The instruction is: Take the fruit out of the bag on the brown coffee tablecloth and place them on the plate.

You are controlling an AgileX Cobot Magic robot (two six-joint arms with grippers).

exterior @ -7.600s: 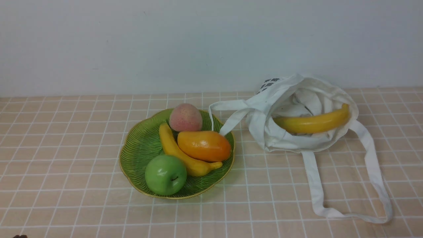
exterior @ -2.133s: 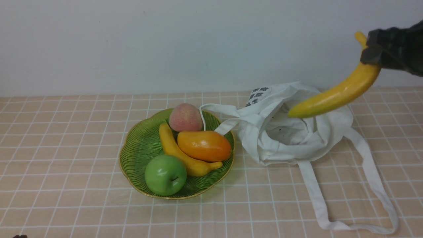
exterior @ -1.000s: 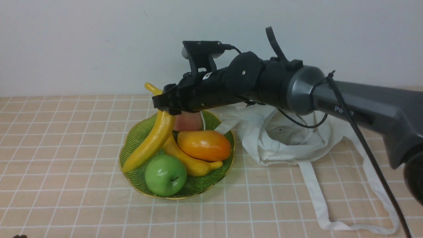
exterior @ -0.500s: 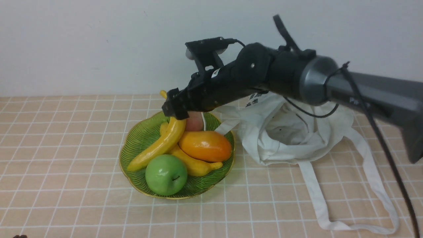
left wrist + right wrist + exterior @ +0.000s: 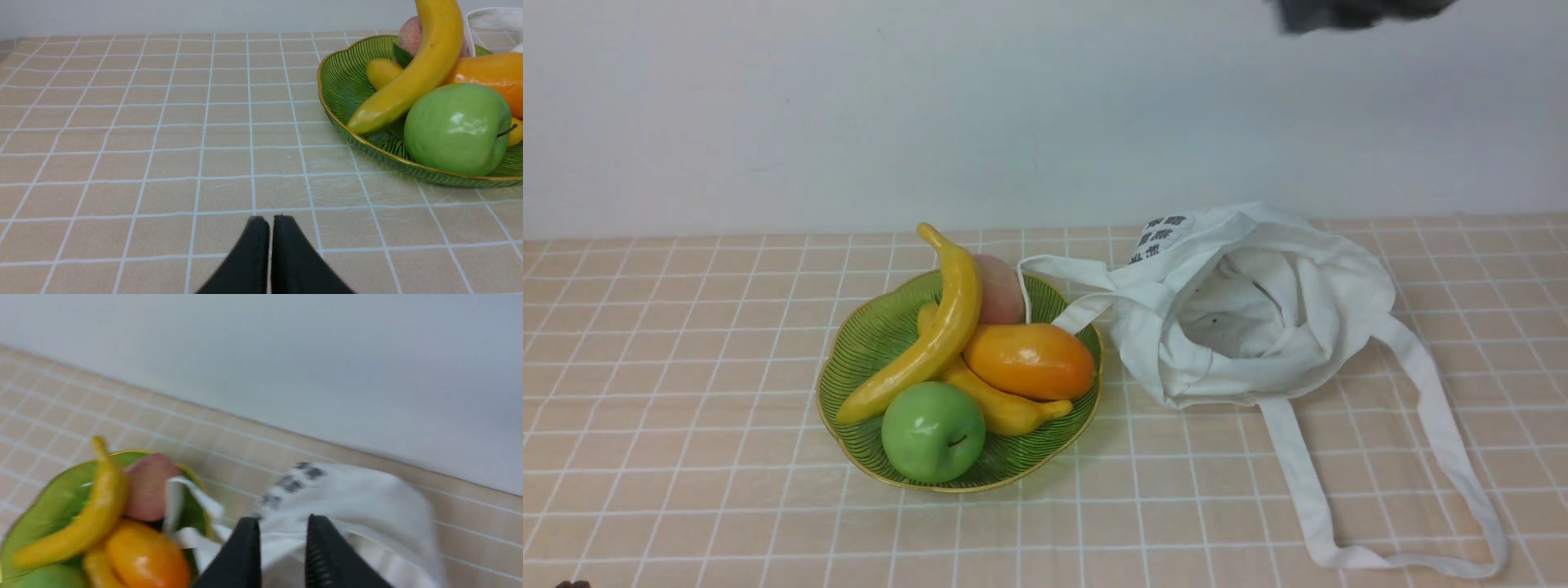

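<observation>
The long yellow banana (image 5: 931, 335) lies on the green plate (image 5: 858, 359), leaning across the other fruit with its stem pointing up and back. It also shows in the left wrist view (image 5: 416, 69) and the right wrist view (image 5: 81, 522). The white tote bag (image 5: 1258, 310) lies open and empty on the checked tablecloth (image 5: 686, 327), right of the plate. My right gripper (image 5: 282, 523) is open and empty, high above the bag (image 5: 359, 498); only a dark blur of that arm (image 5: 1356, 10) shows in the front view. My left gripper (image 5: 269, 219) is shut and empty, low over the cloth, left of the plate (image 5: 343, 81).
On the plate are a peach (image 5: 1001, 290), an orange mango-like fruit (image 5: 1029, 359), a stubby banana (image 5: 996, 404) and a green apple (image 5: 933, 431). The bag's long strap (image 5: 1445, 425) loops forward over the cloth. One strap drapes onto the plate's rim. A white wall stands behind.
My right gripper has let go of the long banana on the plate and pulled away up and to the right. The banana now rests on the other fruit.
</observation>
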